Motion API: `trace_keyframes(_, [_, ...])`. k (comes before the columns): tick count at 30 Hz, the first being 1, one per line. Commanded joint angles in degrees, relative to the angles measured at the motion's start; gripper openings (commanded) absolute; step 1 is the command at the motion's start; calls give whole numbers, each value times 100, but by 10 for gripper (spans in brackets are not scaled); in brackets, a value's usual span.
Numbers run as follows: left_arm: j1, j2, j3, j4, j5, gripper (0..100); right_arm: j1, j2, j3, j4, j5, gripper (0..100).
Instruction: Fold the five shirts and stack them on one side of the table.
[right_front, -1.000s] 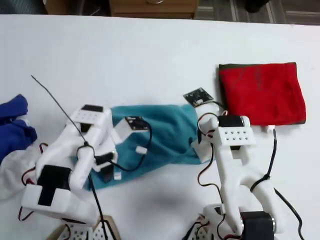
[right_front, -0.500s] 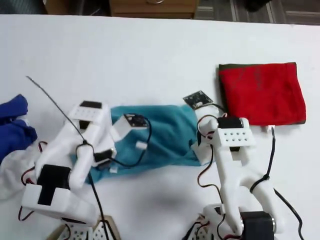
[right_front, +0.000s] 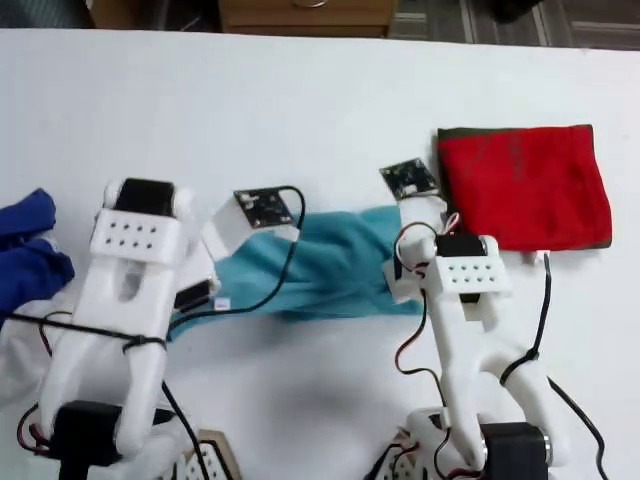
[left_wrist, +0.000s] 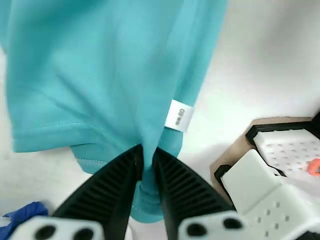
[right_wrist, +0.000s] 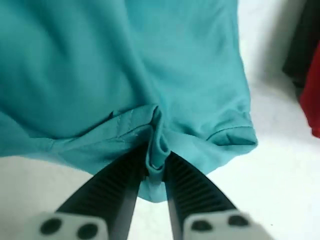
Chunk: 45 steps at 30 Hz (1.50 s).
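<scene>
A teal shirt (right_front: 330, 268) hangs stretched in a narrow band between the two arms at the table's middle. My left gripper (left_wrist: 147, 152) is shut on a pinch of its hem beside a white label (left_wrist: 180, 116); in the high view this gripper (right_front: 203, 292) holds the shirt's left end. At the shirt's right end, my right gripper (right_wrist: 156, 156) is shut on a bunched fold of the hem, and from above it (right_front: 402, 278) sits close to a folded red shirt (right_front: 525, 185). A crumpled blue shirt (right_front: 28, 252) lies at the left edge.
White cloth (right_front: 18, 335) lies under the blue shirt at the left edge. The left arm's base on a wooden board (left_wrist: 260, 150) stands near the front edge. The red shirt's edge (right_wrist: 314, 105) is near the right gripper. The far strip of the table (right_front: 250, 100) is bare.
The left arm has drawn back and swung left with the hem in its grip. The teal shirt has been pulled from a flat spread into a taut, narrower band; the right arm barely shifted.
</scene>
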Motion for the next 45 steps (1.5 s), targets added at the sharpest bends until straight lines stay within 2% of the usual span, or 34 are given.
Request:
trace_keyframes(1, [-62,-325,31,114,-35,26,-251,-180,-26,-92,-211,107])
trace_keyframes(4, [-62,-299,488,18,-79,26,-435,-215,-9,22,-202,157])
trace_keyframes(12, [-44,-299,1710,-703,-97,27,-418,-233,-633,769,-202,148])
trace_keyframes(16, [-53,-299,2149,-818,-132,27,-470,-180,-1073,787,-202,149])
trace_keyframes(20, [-35,-299,2484,-800,-589,28,-875,-163,-1310,549,-202,149])
trace_keyframes(23, [-62,-334,2501,-712,-686,34,-1279,-40,-1301,374,-202,149])
trace_keyframes(25, [-62,-334,2343,-510,-677,79,-1411,198,-1310,268,-202,149])
trace_keyframes(29, [-123,-334,1719,-44,-695,207,-1411,831,-1319,92,-202,149])
trace_keyframes(32, [-466,-308,1138,-79,-695,212,-1402,1253,-1327,75,-202,149])
trace_keyframes(35, [-897,-290,848,-571,-633,194,-1402,1587,-1327,75,-202,149])
trace_keyframes(39, [-1125,0,1411,-1855,-185,176,-1402,1859,-1327,66,-202,149])
trace_keyframes(42, [-1064,835,1578,-2444,26,176,-1402,2009,-1327,66,-202,149])
trace_keyframes(45, [-1020,1890,1068,-2549,308,176,-1393,2167,-1327,-40,-202,149])
